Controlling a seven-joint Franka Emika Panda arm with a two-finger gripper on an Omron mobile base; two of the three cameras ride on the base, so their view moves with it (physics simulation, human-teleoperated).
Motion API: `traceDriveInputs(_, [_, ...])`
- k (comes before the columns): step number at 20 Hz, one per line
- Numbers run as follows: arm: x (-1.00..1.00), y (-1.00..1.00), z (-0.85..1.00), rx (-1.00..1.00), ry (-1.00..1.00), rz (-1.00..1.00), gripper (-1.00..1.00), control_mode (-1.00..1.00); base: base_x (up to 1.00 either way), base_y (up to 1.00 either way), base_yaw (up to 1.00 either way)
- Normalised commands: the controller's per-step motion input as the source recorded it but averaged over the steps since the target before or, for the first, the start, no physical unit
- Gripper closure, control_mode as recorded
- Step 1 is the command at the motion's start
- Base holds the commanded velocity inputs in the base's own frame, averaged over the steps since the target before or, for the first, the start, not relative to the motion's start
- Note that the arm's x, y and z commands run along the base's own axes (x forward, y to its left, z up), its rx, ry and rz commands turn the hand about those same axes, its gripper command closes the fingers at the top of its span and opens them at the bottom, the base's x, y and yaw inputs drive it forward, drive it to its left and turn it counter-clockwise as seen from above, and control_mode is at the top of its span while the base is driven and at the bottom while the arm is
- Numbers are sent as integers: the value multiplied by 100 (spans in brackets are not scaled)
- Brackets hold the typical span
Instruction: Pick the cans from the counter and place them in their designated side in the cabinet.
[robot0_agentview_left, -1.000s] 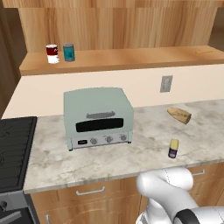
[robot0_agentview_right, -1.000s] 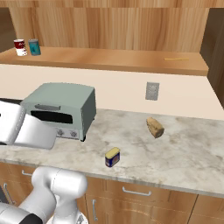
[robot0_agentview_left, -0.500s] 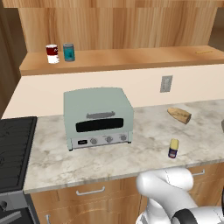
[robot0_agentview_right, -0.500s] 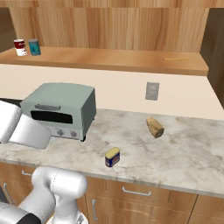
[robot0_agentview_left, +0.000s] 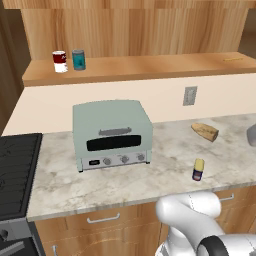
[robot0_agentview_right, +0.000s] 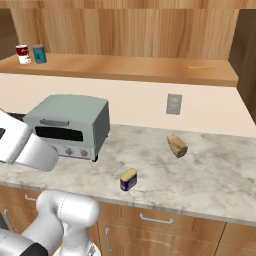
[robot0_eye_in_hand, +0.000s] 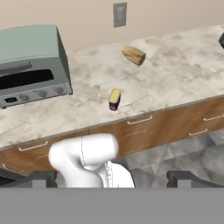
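Observation:
The teal can stands at the left end of the cabinet, a long wooden shelf. Close to the front edge of the counter stands the dark blue can with its yellow top. My gripper hangs high above the floor in front of the counter, well short of the blue can. It is open, with nothing between the fingertips.
A red-and-white can stands beside the teal one. A mint toaster oven takes the counter's left part, with a bread piece to its right. A black stove lies far left.
A grey shape has come in at the right edge of the left base view, and the white arm link in the right base view has shifted slightly. Neither can has moved.

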Motion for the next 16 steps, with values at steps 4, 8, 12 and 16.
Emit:
traceDriveInputs(4, [11,1,-5,10,-1,0,-100,-100,0,0,0])
traceDriveInputs(8, [18,7,-12,2,-4,-4,-100,-100,0,0,0])
traceDriveInputs(12, [10,0,-18,0,-6,-6,-100,-100,0,0,0])
traceDriveInputs(16, [8,0,-20,-1,-4,-8,-100,-100,0,0,0])
